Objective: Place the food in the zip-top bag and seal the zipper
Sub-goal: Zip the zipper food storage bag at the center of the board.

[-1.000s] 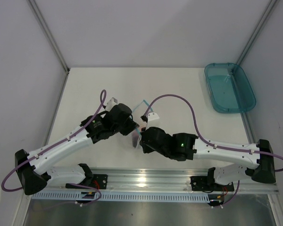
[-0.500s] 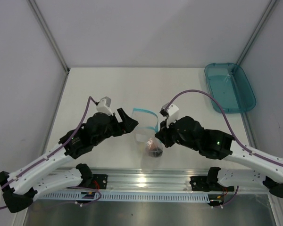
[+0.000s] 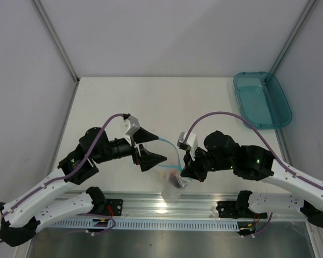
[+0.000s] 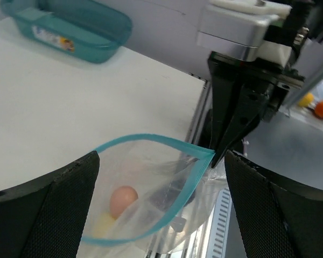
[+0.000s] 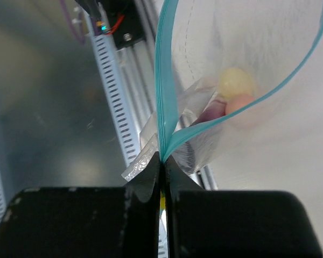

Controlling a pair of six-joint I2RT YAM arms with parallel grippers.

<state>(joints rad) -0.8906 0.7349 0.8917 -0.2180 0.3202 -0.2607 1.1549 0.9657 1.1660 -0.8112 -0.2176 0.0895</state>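
The white table carries both arms at its near edge, and a teal plastic tray sits at its far right corner, well apart from everything else. The clear, crinkly zip-top bag hangs between the two arms near the front edge of the table, held up by one corner. The right gripper has its fingers pressed tight together on the end of the thin teal-blue zipper strip. From that pinch the strip splits into two sides, so the mouth gapes in a loop. The left gripper is spread wide, one black finger on either side of the open mouth; whether either finger touches the plastic cannot be told. The food lies together low in the bag: a dark purple oblong piece, a pale cream roundish piece and a peach-pink roundish piece.
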